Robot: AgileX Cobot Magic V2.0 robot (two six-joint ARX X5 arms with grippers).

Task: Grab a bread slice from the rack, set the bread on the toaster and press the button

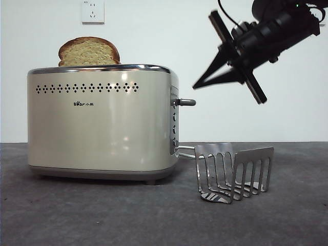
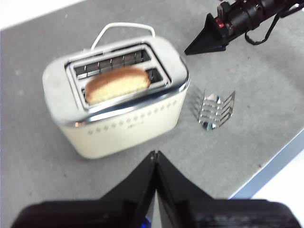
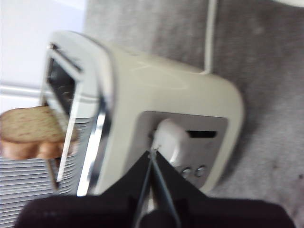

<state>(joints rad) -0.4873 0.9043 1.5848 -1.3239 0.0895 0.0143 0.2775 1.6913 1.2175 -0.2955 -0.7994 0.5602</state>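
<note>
**One slice in the toaster, right hand hanging by the lever**

One bread slice (image 1: 88, 51) is showing, one toaster (image 1: 102, 125), one rack (image 1: 233, 171) and two hands. The slice is standing upright in one of the toaster's two slots, the one nearer the vent-hole side; its domed top with brown crust and speckled yellowish crumb is rising above the chrome rim. The other slot is lying bare in the left wrist view.

The toaster is a cream box with a row of small vent holes and a dark logo on its long side. The button (image 1: 185, 102), a short grey lever, is sticking out level from the narrow end panel near its top, above small round buttons.

The rack, shiny slotted metal plates, is sitting on the grey surface (image 1: 102, 215) just beside the toaster's end panel, holding no bread.

The right hand (image 1: 197, 85) is hanging in the air above the rack, clenched with its jaws meeting in a point, which is aiming at the lever and hanging near it; the right wrist view is too blurred to tell whether they are touching. The left hand (image 2: 155, 154) is also clenched, empty, hovering high and well apart from the toaster.

Open surface is lying in front of toaster and rack. The surface's edge is running near the rack in the left wrist view.
</note>
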